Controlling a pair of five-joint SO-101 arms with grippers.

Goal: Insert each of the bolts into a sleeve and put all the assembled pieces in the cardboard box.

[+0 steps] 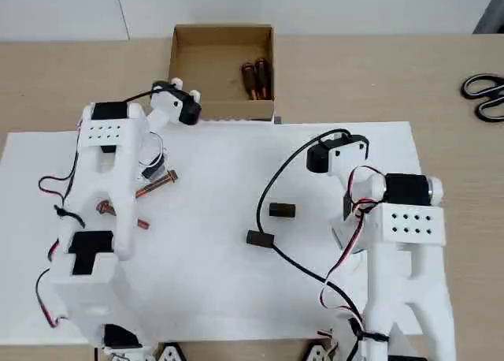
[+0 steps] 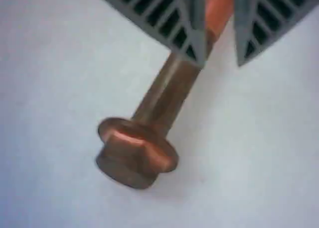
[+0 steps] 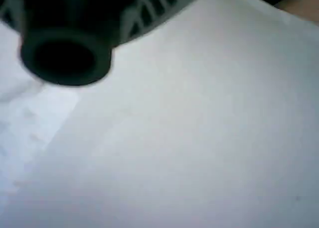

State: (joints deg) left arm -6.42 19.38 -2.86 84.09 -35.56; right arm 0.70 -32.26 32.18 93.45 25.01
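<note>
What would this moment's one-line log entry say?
left gripper: open over bolt | right gripper: shut on sleeve | cardboard box: assembled pieces inside

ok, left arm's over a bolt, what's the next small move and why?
Probably line up with the bolt, lower and close on it. The left gripper looks open above its shank while the head rests on the sheet, and the right gripper appears to hold a sleeve, bore open, ready for mating.
</note>
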